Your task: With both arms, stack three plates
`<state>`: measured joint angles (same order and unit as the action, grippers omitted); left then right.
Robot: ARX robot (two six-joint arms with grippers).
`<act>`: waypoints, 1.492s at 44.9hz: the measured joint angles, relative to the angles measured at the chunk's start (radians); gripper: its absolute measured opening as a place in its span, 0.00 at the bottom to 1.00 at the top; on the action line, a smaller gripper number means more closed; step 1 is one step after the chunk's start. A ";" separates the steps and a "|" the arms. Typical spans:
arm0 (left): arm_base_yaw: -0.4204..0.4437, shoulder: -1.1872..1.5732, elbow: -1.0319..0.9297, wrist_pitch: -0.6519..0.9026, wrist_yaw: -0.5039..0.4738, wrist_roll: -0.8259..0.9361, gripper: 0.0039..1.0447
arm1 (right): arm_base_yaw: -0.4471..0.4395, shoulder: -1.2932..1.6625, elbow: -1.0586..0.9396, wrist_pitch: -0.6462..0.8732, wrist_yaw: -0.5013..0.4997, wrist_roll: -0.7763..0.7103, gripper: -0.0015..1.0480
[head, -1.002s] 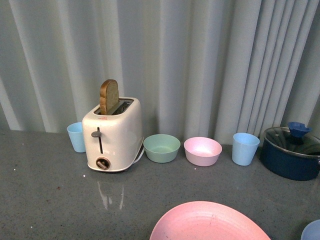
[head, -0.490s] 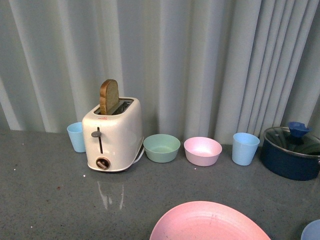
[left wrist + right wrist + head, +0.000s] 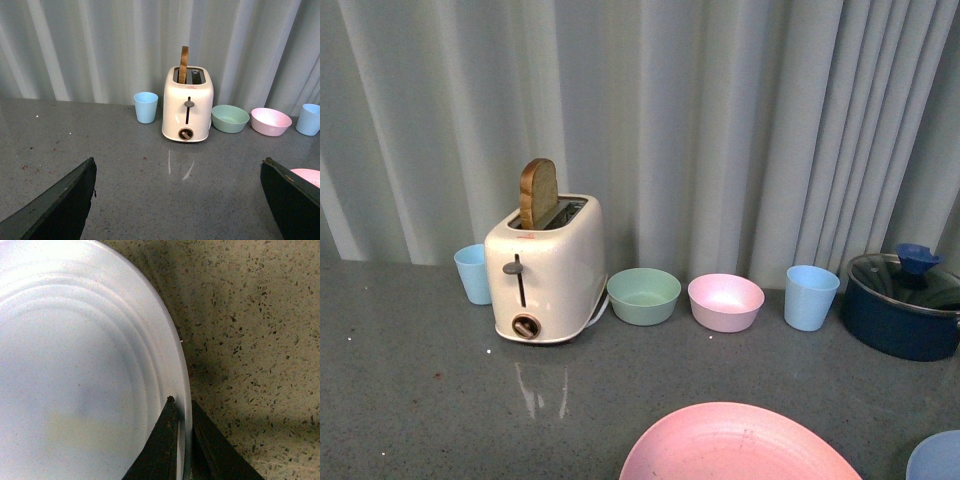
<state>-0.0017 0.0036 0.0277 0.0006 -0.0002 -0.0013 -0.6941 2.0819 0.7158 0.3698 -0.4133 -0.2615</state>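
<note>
The right gripper (image 3: 182, 437) is closed narrowly on the rim of the light blue plate (image 3: 75, 365). One dark finger (image 3: 162, 445) lies on the plate's inner side and the other on its outer side, above the speckled counter (image 3: 250, 315), with the rim pinched between them. The plate is round, so it has no long axis, and its hollow faces up. A shadow under the rim suggests that edge may sit slightly off the counter, though the close view does not settle it.

The left gripper (image 3: 177, 165) is spread wide and holds nothing. Its two dark fingers (image 3: 60, 205) frame bare counter.

The front view shows only a sliver of the light blue plate (image 3: 935, 458), at the counter's near right corner. It lies apart from the pink plate (image 3: 735, 445), which sits hollow up at the near edge. The left wrist view catches just that pink plate's edge (image 3: 306, 176).

Along the back edge stand a pale blue cup (image 3: 473, 273), a toaster (image 3: 545, 270) holding a bread slice (image 3: 538, 192), a green bowl (image 3: 643, 296), a pink bowl (image 3: 725, 302), a second cup (image 3: 811, 297) and a lidded blue pot (image 3: 905, 305).
</note>
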 joint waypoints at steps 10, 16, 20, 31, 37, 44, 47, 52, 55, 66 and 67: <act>0.000 0.000 0.000 0.000 0.000 0.000 0.94 | -0.053 -0.055 -0.038 -0.013 -0.026 -0.006 0.04; 0.000 0.000 0.000 0.000 0.000 0.000 0.94 | -0.090 -0.109 -0.047 -0.031 -0.035 -0.019 0.04; 0.000 0.000 0.000 0.000 0.000 0.000 0.94 | -0.113 -0.152 -0.047 -0.049 -0.045 -0.026 0.03; 0.000 0.000 0.000 0.000 0.000 0.000 0.94 | -0.143 -0.262 -0.046 -0.084 -0.059 -0.035 0.03; 0.000 0.000 0.000 0.000 0.000 0.000 0.94 | -0.127 -0.326 -0.044 -0.085 -0.076 -0.014 0.03; 0.000 0.000 0.000 0.000 0.000 0.000 0.94 | -0.072 -0.394 -0.045 -0.064 -0.096 0.032 0.03; 0.000 0.000 0.000 0.000 0.000 0.000 0.94 | -0.027 -0.428 -0.051 -0.040 -0.101 0.068 0.03; 0.000 0.000 0.000 0.000 0.000 0.000 0.94 | 0.060 -0.466 -0.071 0.005 -0.103 0.133 0.03; 0.000 0.000 0.000 0.000 0.000 0.000 0.94 | 0.145 -0.481 -0.090 0.035 -0.088 0.188 0.03; 0.000 0.000 0.000 0.000 0.000 0.000 0.94 | 0.516 -0.456 -0.147 0.163 -0.028 0.313 0.03; 0.000 0.000 0.000 0.000 0.000 0.000 0.94 | 0.540 -0.448 -0.149 0.168 -0.025 0.318 0.03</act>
<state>-0.0017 0.0032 0.0277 0.0006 -0.0002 -0.0013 -0.1539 1.6341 0.5667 0.5381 -0.4381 0.0563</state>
